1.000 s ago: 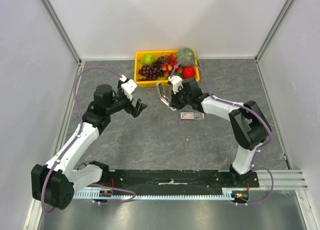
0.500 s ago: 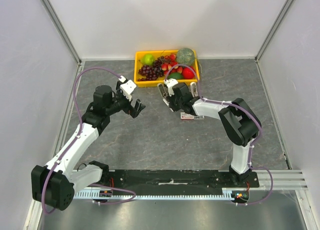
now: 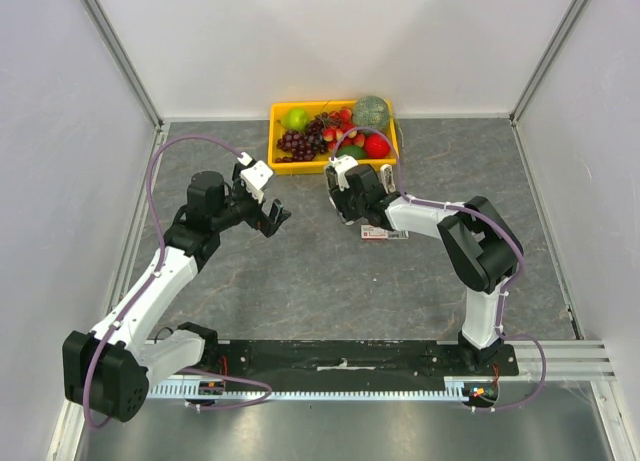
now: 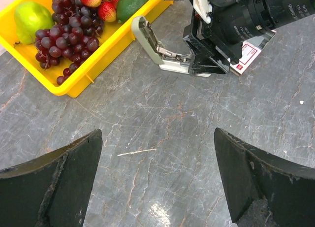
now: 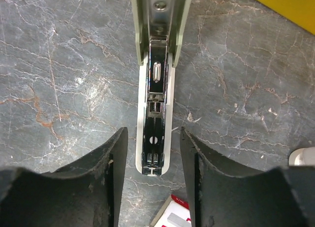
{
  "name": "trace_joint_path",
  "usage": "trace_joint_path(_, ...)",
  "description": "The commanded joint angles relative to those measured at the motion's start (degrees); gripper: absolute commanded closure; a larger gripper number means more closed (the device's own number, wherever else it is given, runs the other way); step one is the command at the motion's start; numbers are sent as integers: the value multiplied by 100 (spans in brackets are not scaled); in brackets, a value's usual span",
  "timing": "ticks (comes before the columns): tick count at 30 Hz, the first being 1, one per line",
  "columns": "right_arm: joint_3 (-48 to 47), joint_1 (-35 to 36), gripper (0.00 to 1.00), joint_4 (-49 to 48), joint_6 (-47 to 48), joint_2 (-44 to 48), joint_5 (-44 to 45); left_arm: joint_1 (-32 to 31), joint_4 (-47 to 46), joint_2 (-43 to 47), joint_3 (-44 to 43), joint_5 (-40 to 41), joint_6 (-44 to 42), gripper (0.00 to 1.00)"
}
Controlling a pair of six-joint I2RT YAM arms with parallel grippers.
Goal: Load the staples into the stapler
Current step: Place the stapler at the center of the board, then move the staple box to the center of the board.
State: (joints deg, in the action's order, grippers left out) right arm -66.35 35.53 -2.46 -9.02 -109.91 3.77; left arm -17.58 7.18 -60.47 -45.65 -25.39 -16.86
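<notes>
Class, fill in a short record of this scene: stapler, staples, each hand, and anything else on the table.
stapler: open on the table, lid swung back
staples: box flat on the table beside the stapler, unheld
right hand: open, straddling the stapler's base, not gripping
left hand: open, empty, over bare table
other: yellow tray of fruit at the far side, a second stapler

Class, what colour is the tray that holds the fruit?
Yellow. The tray shows best in the left wrist view.

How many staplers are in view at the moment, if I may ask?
2: one lies open beside the yellow tray, straddled by the right gripper; another is partly hidden behind the right arm.
</notes>
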Motion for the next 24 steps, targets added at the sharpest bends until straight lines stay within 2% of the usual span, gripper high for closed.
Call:
trace_joint_path(1, -247, 24, 46, -9, 259, 294, -34, 27, -112, 97, -5, 60, -186, 0)
trace_joint_path(3, -212, 24, 44, 26, 426, 556, -43, 27, -103, 97, 12, 51, -195, 0)
trace_joint_path(7, -89, 7, 39, 228, 1347, 1067, -227, 27, -76, 105, 3, -19, -230, 0)
trace_joint_path(13, 341, -282, 27, 1061, 2939, 1841, -1132, 36, -33, 97, -6, -230, -282, 0)
trace_joint_path(14, 342, -396, 27, 1263, 3306, 1876, -1664, 27, -24, 105, -5, -273, -274, 0)
trace_joint_path(19, 44, -1125, 26, 2563, 4223, 1719, -2617, 36, 64, 175, -23, -335, -291, 0)
trace_joint_path(21, -97, -1223, 26, 3117, 4974, 1474, -2976, 27, 134, 219, -32, -370, -317, 0)
trace_joint_path(22, -307, -1224, 24, 3694, 5197, 1359, -2987, 27, 161, 237, -41, -379, -318, 0)
trace_joint_path(24, -501, -1224, 23, 4076, 5462, 1000, -2987, 36, 231, 272, -49, -388, -344, 0)
